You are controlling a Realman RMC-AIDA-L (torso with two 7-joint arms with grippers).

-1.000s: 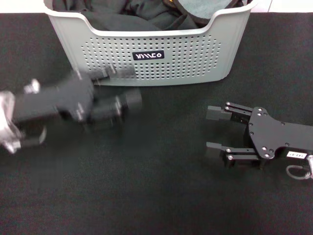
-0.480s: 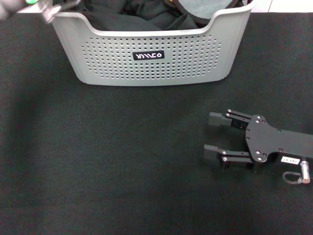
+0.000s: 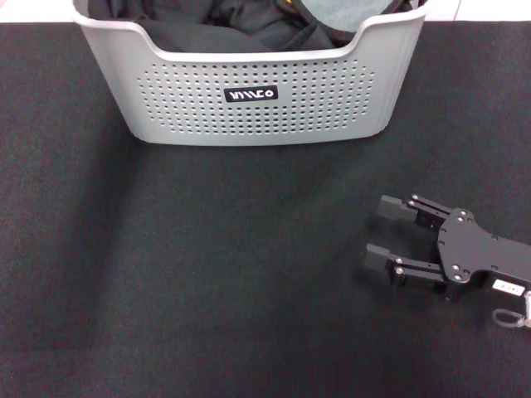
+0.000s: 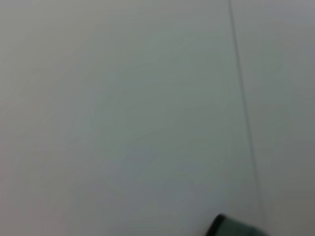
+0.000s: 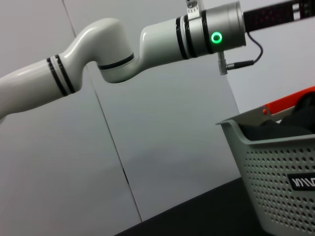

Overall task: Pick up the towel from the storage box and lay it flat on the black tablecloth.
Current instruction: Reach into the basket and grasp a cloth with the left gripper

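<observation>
Right gripper [image 3: 375, 235] low over black tablecloth [image 3: 207, 282], jaws apart, empty, pointing left. Left gripper out of sight; left arm [image 5: 123, 46] raised above storage box [image 3: 249, 99]. Towel [image 3: 344, 12] inside box, among black cloths [image 3: 216, 25].

- The storage box [image 3: 249, 99] is cut off at the upper edge of the head view.
- The towel [image 3: 336, 12] shows only partly, among dark cloths [image 3: 216, 25].
- The left arm [image 5: 123, 49] runs past the upper right edge of the right wrist view, hiding its gripper.
</observation>
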